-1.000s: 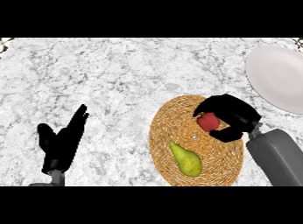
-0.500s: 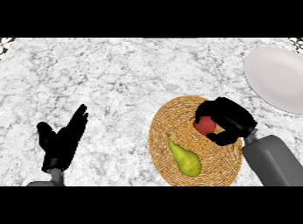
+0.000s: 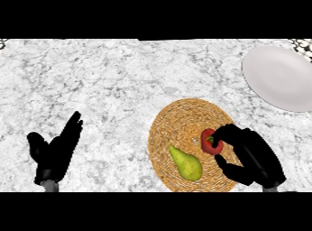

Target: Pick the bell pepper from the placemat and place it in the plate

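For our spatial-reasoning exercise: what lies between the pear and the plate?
In the head view, the pepper, held by the right hand, lies between pear and plate; past it, placemat, then bare counter.

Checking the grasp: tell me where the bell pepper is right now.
Head view: the bell pepper lies on the right part of the placemat, up and right of the pear, with the right hand curled round it.

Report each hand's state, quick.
Left hand: open, fingers straight, holding nothing.
Right hand: shut, fingers curled round the bell pepper, which is over the placemat.
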Tool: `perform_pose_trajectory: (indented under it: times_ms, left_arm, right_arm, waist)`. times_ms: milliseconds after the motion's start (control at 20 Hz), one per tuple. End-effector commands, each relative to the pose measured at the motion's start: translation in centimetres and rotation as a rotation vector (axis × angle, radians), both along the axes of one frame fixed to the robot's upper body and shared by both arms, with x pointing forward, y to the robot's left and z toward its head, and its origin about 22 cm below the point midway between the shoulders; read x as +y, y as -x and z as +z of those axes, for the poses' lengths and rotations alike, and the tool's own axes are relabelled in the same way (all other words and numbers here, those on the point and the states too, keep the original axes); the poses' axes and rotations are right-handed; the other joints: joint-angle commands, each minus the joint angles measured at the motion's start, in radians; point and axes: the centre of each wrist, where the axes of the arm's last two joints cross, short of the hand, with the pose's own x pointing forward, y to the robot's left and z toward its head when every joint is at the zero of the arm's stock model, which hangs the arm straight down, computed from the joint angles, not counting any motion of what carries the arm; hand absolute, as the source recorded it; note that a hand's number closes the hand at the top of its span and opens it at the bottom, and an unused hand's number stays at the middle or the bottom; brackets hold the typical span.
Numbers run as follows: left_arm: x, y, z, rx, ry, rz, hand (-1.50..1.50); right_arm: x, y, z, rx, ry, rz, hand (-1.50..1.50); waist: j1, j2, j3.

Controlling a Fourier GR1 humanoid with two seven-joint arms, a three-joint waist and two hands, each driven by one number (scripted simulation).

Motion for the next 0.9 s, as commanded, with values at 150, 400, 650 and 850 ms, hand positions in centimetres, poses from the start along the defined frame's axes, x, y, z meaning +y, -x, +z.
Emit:
perform_pose_trajectory:
  times_ms: [150, 400, 650, 850]
  left_arm:
    - [-1.7, 0.4, -1.3, 0.062, 0.021, -0.031, 0.0]
    - [-0.2, -0.9, -1.1, 0.041, 0.019, -0.024, 0.0]
    - [-1.7, -1.8, 0.5, 0.046, 0.007, -0.046, 0.0]
    - [-1.7, -0.7, -0.9, 0.04, 0.023, -0.05, 0.0]
  right_arm:
    - [-1.4, 4.6, 4.8, -0.2, -0.223, -0.199, 1.5]
    - [-3.5, 4.6, 6.3, -0.216, -0.417, -0.359, 1.5]
    - [-6.8, 2.6, 5.6, -0.219, -0.537, -0.452, 1.5]
    - [-9.9, -0.2, 5.2, -0.269, -0.63, -0.497, 1.5]
  waist:
    - [0.009, 0.016, -0.002]
    - [0.024, 0.023, -0.002]
    - [0.037, 0.024, -0.001]
    - [0.044, 0.024, -0.002]
